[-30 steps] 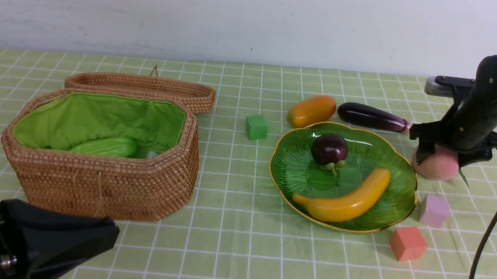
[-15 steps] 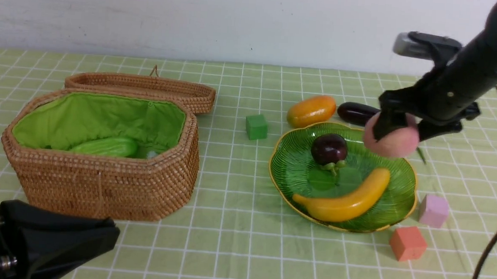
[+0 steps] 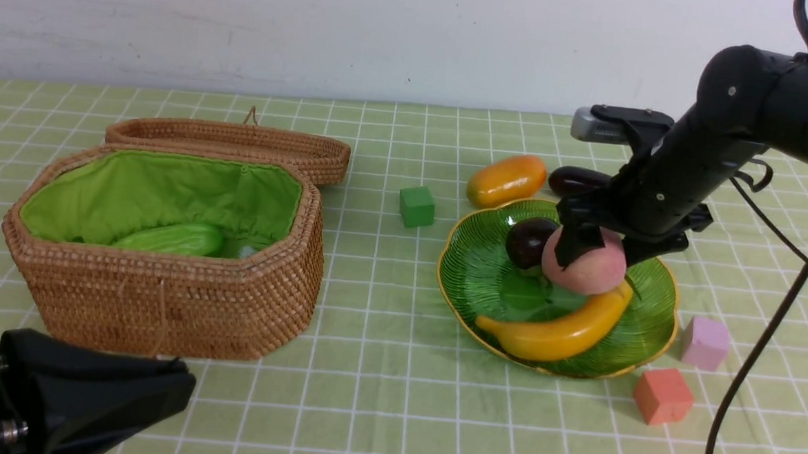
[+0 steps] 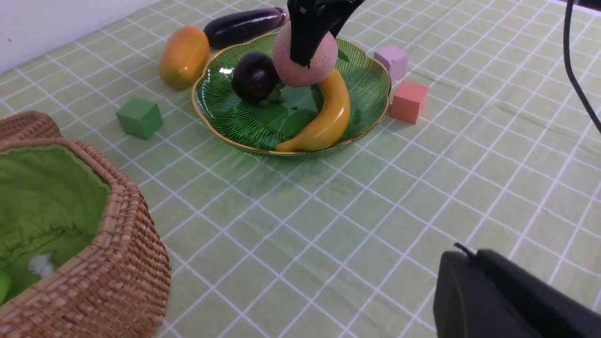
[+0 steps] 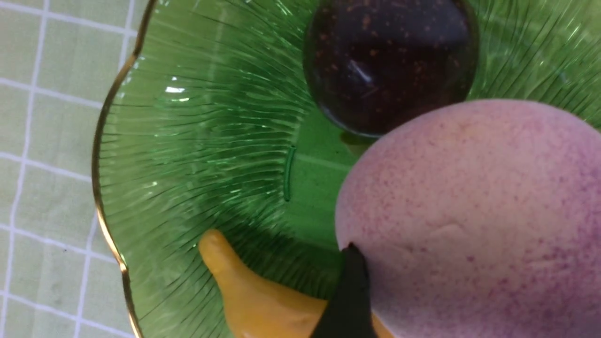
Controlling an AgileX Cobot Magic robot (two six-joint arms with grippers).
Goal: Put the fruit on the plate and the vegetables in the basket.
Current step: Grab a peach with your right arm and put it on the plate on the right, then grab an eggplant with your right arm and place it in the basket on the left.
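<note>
free: left part of plate (image 3: 474,276) | obstacles: mangosteen (image 3: 526,242), peach (image 3: 585,270), banana (image 3: 557,330)

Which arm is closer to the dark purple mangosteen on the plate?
The right. The right gripper holds the peach right beside the mangosteen, over the plate; the left gripper sits far off, in front of the basket.

Counting four toy fruits: long yellow banana (image 3: 564,329), round dark-purple mangosteen (image 3: 524,244), fuzzy pink peach (image 3: 585,268), oval orange mango (image 3: 507,180). Counting two vegetables: ridged light-green gourd (image 3: 168,239), dark-purple eggplant (image 3: 576,181). Counting three blocks: green cube (image 3: 417,206), lilac cube (image 3: 705,342), salmon cube (image 3: 663,395). Counting one green glass plate (image 3: 474,272), one wicker basket (image 3: 165,304), one woven lid (image 3: 242,139).
</note>
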